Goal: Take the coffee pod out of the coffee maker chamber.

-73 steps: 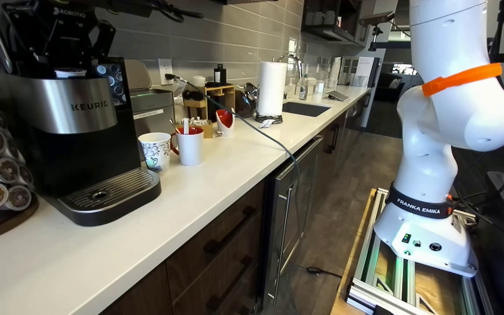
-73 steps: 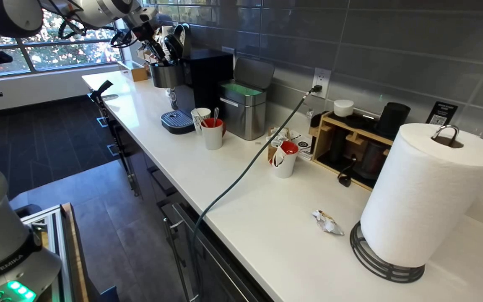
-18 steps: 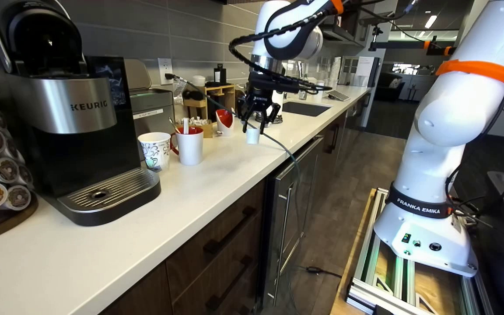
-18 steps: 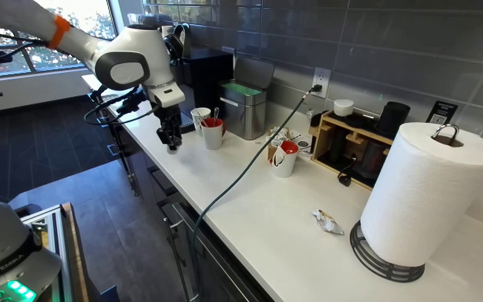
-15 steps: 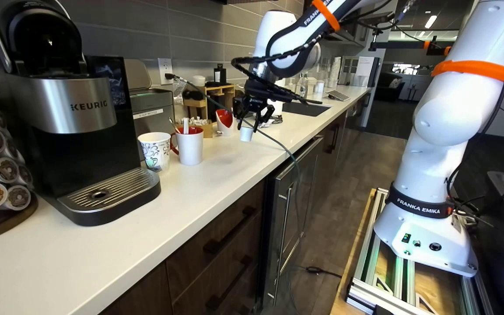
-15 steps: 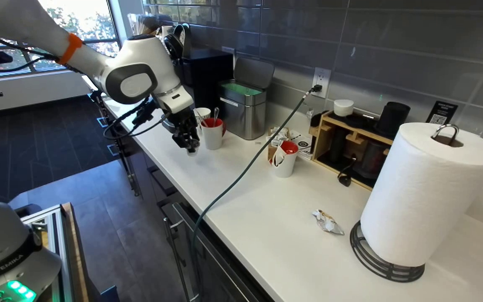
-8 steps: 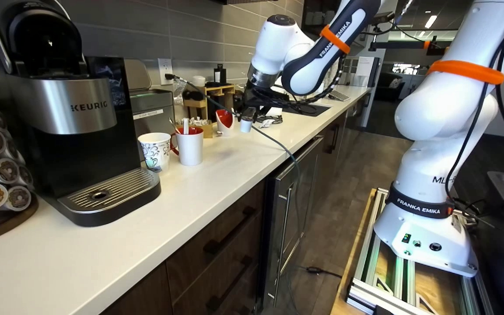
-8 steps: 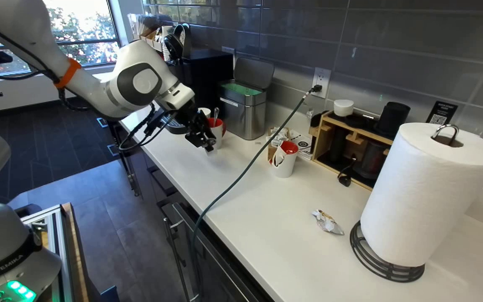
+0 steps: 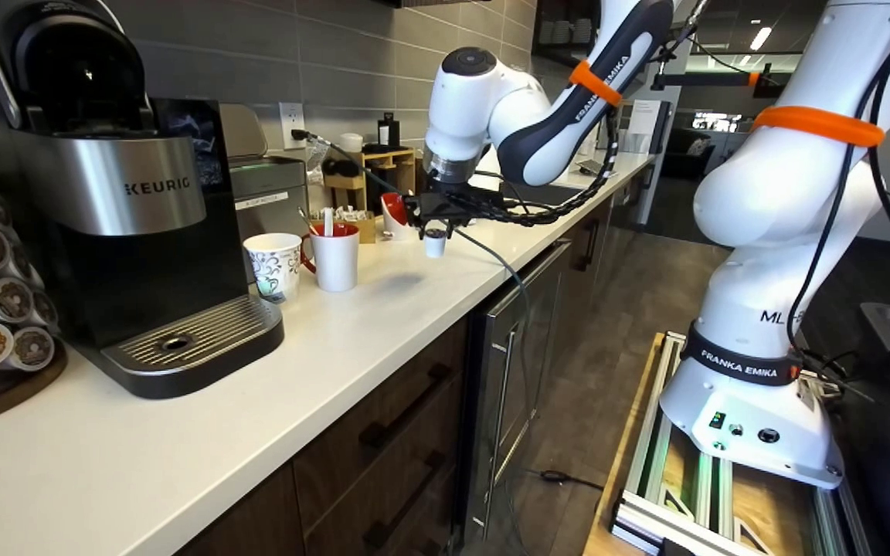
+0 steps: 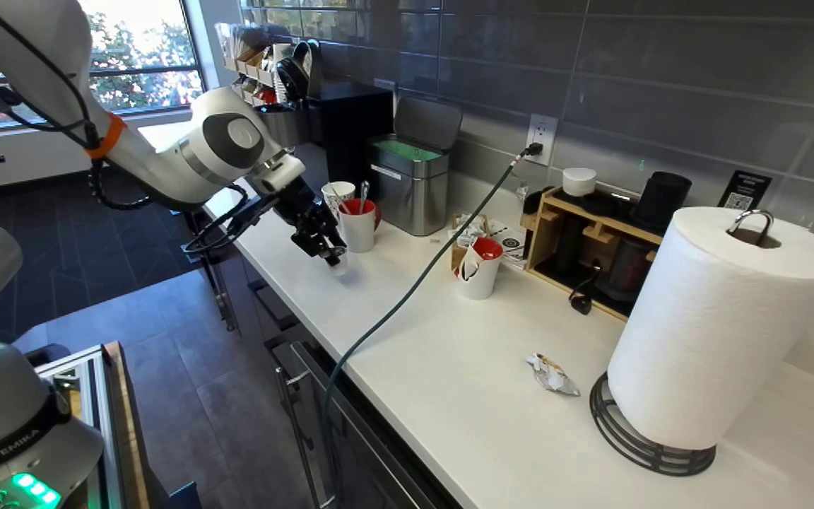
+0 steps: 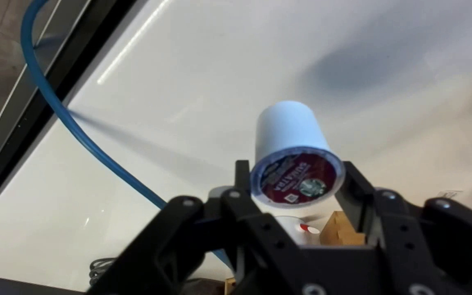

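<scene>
My gripper (image 11: 295, 174) is shut on the coffee pod (image 11: 287, 127), a white cup with a dark red lid. The fingers press its rim from both sides, and the lid faces the wrist camera. In both exterior views the pod (image 9: 435, 247) is held over the counter (image 9: 383, 324), near the mugs; there the gripper (image 9: 433, 228) is tilted. The pod (image 10: 338, 267) hangs low over the counter; I cannot tell the exact gap. The coffee maker (image 9: 136, 185) stands with its lid raised. The inside of its chamber is hidden.
A dark cord (image 10: 407, 297) crosses the counter close to the gripper. A paper cup (image 9: 273, 266) and a white mug (image 9: 337, 262) stand beside the coffee maker. A red-lined white cup (image 10: 479, 276), a crumpled wrapper (image 10: 552, 375) and a paper towel roll (image 10: 725, 325) stand farther along.
About five seconds ago the gripper was at the coffee maker with the pod. It has carried the pod over the counter, tilted, and in the last half second lowered a little.
</scene>
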You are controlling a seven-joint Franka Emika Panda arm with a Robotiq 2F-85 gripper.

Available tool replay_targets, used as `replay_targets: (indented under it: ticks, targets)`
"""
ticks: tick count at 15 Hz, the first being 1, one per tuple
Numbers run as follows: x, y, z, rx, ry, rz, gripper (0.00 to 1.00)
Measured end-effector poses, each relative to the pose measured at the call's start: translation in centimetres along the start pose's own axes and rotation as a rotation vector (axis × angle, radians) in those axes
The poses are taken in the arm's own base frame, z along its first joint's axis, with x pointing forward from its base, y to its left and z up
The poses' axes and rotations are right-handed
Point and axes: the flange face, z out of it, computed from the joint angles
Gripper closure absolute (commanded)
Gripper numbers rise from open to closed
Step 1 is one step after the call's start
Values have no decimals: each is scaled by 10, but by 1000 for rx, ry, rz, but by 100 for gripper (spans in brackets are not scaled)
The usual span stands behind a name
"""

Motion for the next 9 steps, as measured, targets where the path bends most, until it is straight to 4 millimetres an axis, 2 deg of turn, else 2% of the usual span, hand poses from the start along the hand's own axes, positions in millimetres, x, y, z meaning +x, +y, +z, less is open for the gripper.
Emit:
replay_targets:
  ticks: [3, 9]
  targets:
    - [-8, -6, 8, -39, -23, 52, 70]
    - [-3, -14, 27, -78, -73, 191, 70]
